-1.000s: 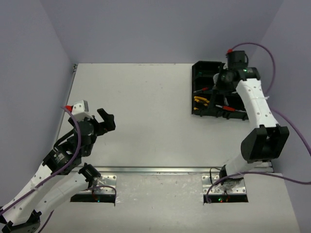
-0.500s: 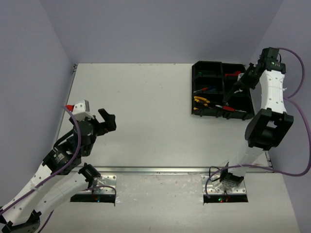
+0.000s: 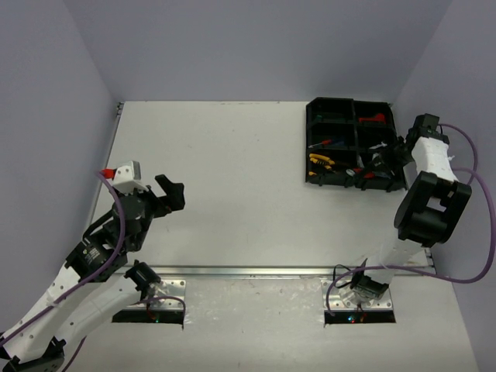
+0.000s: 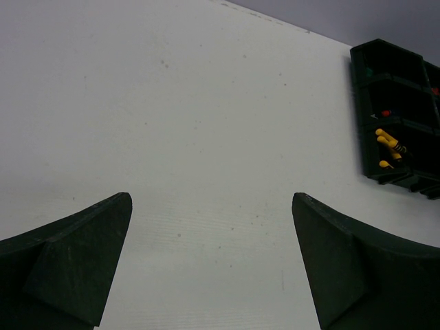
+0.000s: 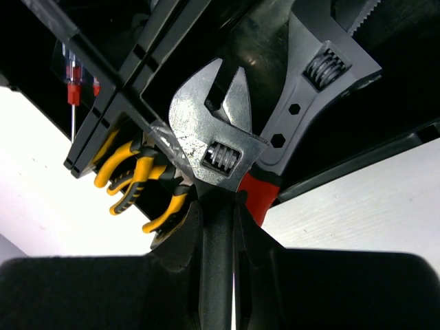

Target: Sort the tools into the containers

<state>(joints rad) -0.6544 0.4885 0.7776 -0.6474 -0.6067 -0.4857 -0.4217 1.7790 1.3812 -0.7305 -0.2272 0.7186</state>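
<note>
Two-arm scene. Clamped in the right gripper: black-handled adjustable wrench, silver head over the organiser tray, beside a red-handled adjustable wrench and yellow-handled pliers. Over bare table, well apart from the tray: left gripper, fingers spread wide.

My gripper pinches the black handle of an adjustable wrench, with my fingers pressed on either side. Its silver head points away from me, lying across a divider of the black tray. Just right of it and behind lies a red-handled adjustable wrench. To its left are yellow-handled pliers in a compartment. Farther up-left is a red screwdriver.
</note>
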